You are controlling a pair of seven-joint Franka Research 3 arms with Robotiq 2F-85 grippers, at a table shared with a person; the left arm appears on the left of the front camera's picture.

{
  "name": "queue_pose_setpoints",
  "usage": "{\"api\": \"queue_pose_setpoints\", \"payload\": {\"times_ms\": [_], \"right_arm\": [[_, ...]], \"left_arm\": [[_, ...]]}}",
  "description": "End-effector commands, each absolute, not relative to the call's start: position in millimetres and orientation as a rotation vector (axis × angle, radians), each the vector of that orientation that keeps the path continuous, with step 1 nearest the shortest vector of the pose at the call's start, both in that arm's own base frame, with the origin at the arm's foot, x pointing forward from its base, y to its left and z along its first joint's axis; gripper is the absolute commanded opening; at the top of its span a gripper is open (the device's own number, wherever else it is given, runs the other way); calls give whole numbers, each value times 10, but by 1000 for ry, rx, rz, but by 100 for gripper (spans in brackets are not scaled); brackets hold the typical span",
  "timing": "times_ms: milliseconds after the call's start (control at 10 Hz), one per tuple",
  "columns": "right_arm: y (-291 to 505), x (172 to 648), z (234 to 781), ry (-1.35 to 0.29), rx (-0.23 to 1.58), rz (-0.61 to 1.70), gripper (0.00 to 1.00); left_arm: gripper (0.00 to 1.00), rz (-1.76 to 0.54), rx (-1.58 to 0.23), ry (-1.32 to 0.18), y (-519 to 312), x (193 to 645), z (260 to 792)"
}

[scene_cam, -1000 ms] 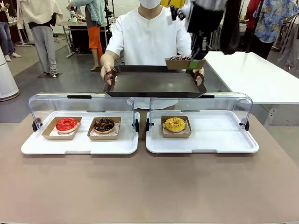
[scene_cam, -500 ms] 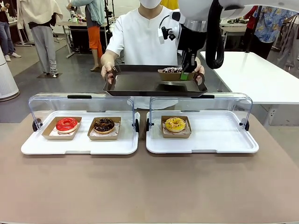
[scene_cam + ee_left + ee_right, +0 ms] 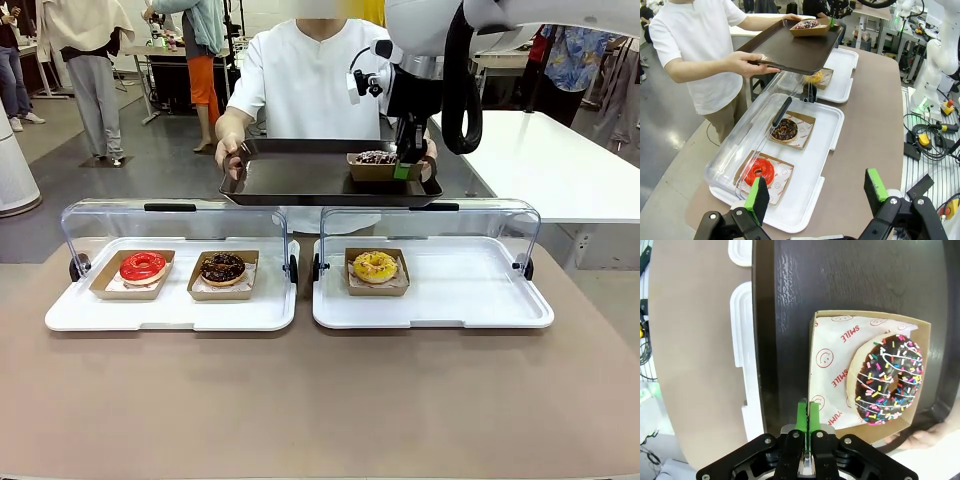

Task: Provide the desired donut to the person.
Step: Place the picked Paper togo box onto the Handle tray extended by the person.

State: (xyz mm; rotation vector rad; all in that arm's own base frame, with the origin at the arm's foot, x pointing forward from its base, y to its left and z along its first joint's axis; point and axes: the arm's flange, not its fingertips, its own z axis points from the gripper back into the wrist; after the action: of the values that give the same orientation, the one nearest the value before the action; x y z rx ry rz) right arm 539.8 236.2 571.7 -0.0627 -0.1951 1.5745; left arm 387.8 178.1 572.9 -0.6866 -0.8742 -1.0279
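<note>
The person (image 3: pixel 310 80) in a white shirt holds a dark serving tray (image 3: pixel 300 180) out with both hands. A chocolate donut with coloured sprinkles (image 3: pixel 376 157) lies in a brown card box (image 3: pixel 372 172) that rests on the tray's right part. My right gripper (image 3: pixel 404 168) reaches in from above and is shut on the box's near edge. In the right wrist view its green pads (image 3: pixel 801 416) pinch the box wall, with the sprinkled donut (image 3: pixel 890 382) just beyond on the tray (image 3: pixel 785 315). My left gripper (image 3: pixel 816 192) hangs open over the near table edge, holding nothing.
Two white display trays (image 3: pixel 170 312) (image 3: pixel 470 300) with raised clear lids stand on the brown table. The left one holds a red donut (image 3: pixel 143 266) and a chocolate donut (image 3: pixel 222 267), the right one a yellow donut (image 3: pixel 375 265). A white table (image 3: pixel 540 160) stands behind on the right.
My right gripper has come down and forward with the boxed sprinkled donut, from above the tray's right corner to resting on the tray. The person's tray has stayed still.
</note>
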Motion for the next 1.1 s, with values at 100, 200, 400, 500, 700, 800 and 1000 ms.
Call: {"api": "queue_pose_setpoints", "payload": {"times_ms": [100,200,400,500,700,800,1000], "right_arm": [[2330,5572,5712,-192,-10,1584,2],[2319,5602,5691,-191,-5,1583,2],[2296,5635,5647,-188,4,1582,2],[2292,5642,5651,-190,6,1585,43],[2304,5614,5680,-193,4,1593,100],[2300,5603,5698,-194,1,1595,100],[2269,5598,5711,-199,6,1593,87]], "left_arm": [[100,-1031,-690,-875,1779,3868,5742],[100,-1031,-690,-875,1779,3868,5742],[100,-1031,-690,-875,1779,3868,5742],[100,-1031,-690,-875,1779,3868,5742],[100,-1031,-690,-875,1779,3868,5742],[100,-1031,-690,-875,1779,3868,5742],[100,-1031,-690,-875,1779,3868,5742]]}}
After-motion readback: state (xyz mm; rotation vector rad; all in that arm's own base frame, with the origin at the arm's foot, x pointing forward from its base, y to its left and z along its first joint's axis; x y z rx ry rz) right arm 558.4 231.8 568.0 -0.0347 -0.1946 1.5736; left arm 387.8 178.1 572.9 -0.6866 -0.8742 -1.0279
